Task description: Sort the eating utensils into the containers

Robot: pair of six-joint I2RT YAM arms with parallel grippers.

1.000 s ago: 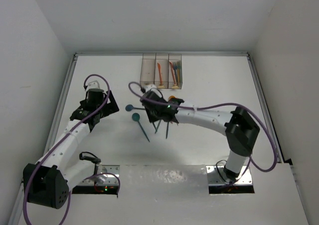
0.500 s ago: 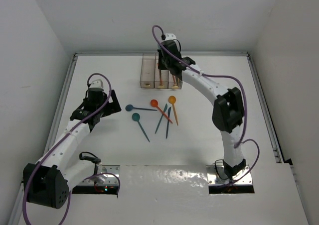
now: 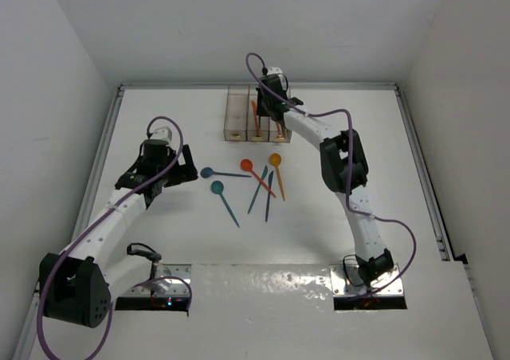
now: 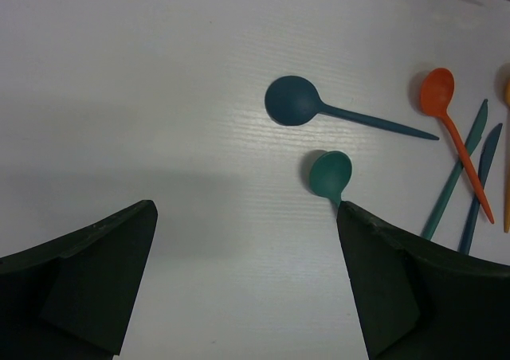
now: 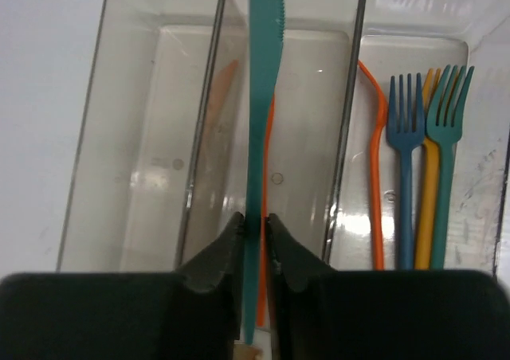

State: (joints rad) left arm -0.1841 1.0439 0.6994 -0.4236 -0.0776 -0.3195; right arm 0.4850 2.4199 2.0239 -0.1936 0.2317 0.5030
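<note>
My right gripper [image 5: 255, 225] is shut on a teal knife [image 5: 263, 97] and holds it lengthwise over the middle bin of the clear containers [image 5: 351, 137]. An orange knife [image 5: 272, 129] lies in that bin. The right bin holds several forks [image 5: 406, 137]; the left bin looks empty. In the top view this gripper [image 3: 269, 109] is over the containers [image 3: 237, 119]. My left gripper [image 4: 247, 209] is open and empty above the table, near a dark blue spoon [image 4: 292, 101] and a teal spoon [image 4: 331, 174]. A red spoon [image 3: 247, 166], an orange spoon [image 3: 276, 160], a teal knife [image 3: 257, 189] and a blue knife [image 3: 269, 195] lie mid-table.
White walls enclose the table on the left, back and right. The loose utensils lie in a cluster between the two arms. The right arm's forearm [image 3: 315, 129] stretches over the table's back right part.
My right arm has swung from the loose utensils mid-table up to the containers, carrying the teal knife. My left gripper has shifted slightly right toward the spoons.
</note>
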